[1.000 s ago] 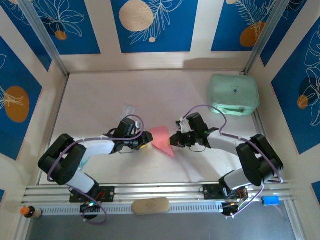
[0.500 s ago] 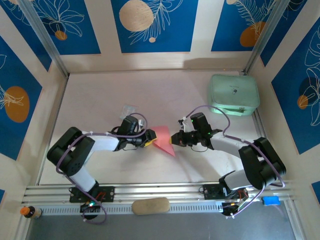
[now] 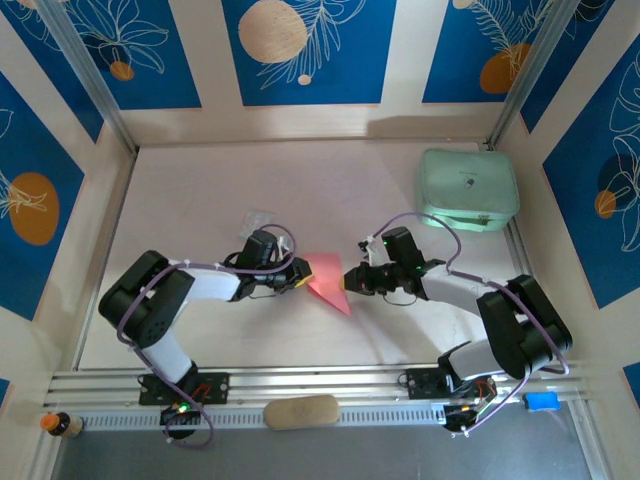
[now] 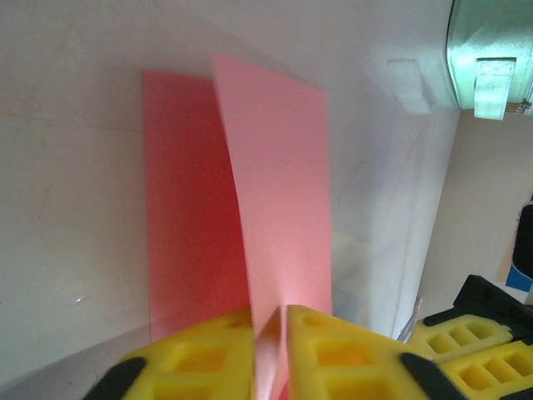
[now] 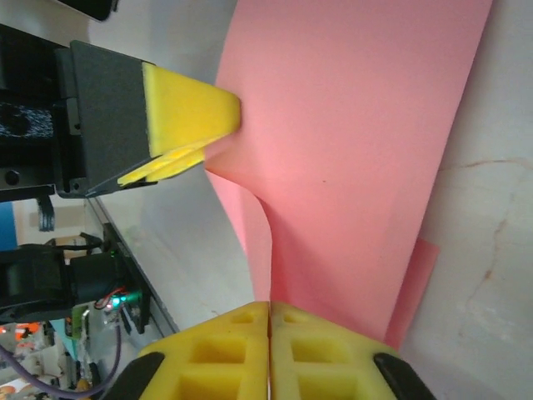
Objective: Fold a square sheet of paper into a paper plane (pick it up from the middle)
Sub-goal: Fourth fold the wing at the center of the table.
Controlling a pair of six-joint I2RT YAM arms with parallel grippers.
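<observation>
Fingers of left gripper (image 4: 268, 327) pinch one edge of square sheet of paper (image 4: 279, 192), partly folded, at middle of table (image 3: 200, 190); fingers of right gripper (image 5: 269, 315) pressed together on opposite edge.

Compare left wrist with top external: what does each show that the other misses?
Left wrist, not top external: the yellow pads of the left gripper closed on the edge of the square sheet of paper, one flap bowing upward. Top external, not left wrist: the tan pad and the clear packet. Both: the paper, the right gripper and the mint-green case.
</observation>
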